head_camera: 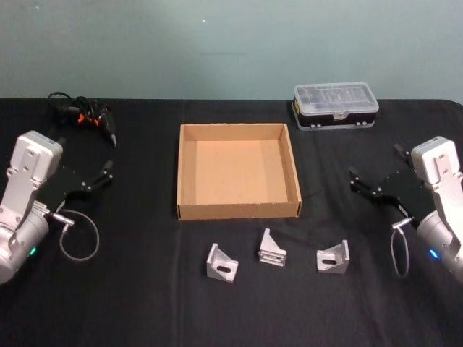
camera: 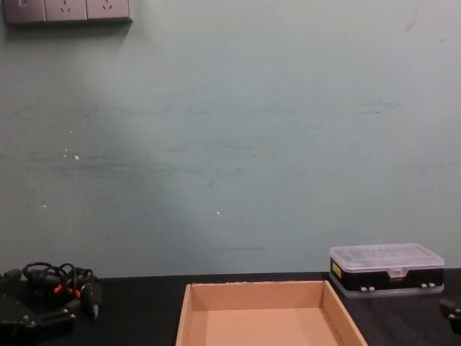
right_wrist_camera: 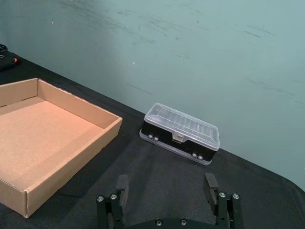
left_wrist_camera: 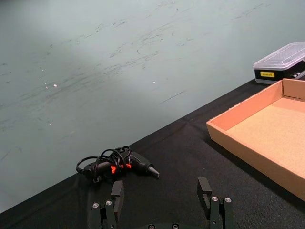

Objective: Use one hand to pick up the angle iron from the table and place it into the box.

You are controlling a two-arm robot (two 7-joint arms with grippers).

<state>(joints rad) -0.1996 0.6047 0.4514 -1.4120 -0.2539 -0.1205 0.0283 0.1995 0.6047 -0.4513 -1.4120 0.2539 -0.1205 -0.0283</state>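
Head view: the box (head_camera: 239, 210) sits open-topped in the middle of the table (head_camera: 145, 311), and nothing lies in it. At 6 o'clock from the box, three angle irons lie in a row on the table, apart from each other and from the box wall: left iron (head_camera: 222, 262), middle iron (head_camera: 271, 249), right iron (head_camera: 333, 256). A case (head_camera: 336, 105) with a clear lid stands at 1 o'clock from the box, near the far table edge. A cable bundle (head_camera: 81, 116) lies at 10 o'clock. The left gripper (head_camera: 90, 166) hangs at 9 o'clock from the box and the right gripper (head_camera: 376, 166) at 3 o'clock. Both are well apart from the irons, with bare table between.

Left wrist view: this one gives the finger gap plainly. The two fingers (left_wrist_camera: 116, 191) stand wide apart and hold nothing. Beyond them lie the cable bundle, a corner of the box and one end of the case.

Right wrist view: the same wide gap between the fingers (right_wrist_camera: 122, 187), and again nothing is held. The case stands straight ahead at 12 o'clock and the box at 10 o'clock, with open table between them.

Chest view: the box shows from the side, its low walls and tan floor. The case is at 2 o'clock from it and the cable bundle at 9 o'clock. Wall sockets (camera: 66, 10) sit high at 11 o'clock
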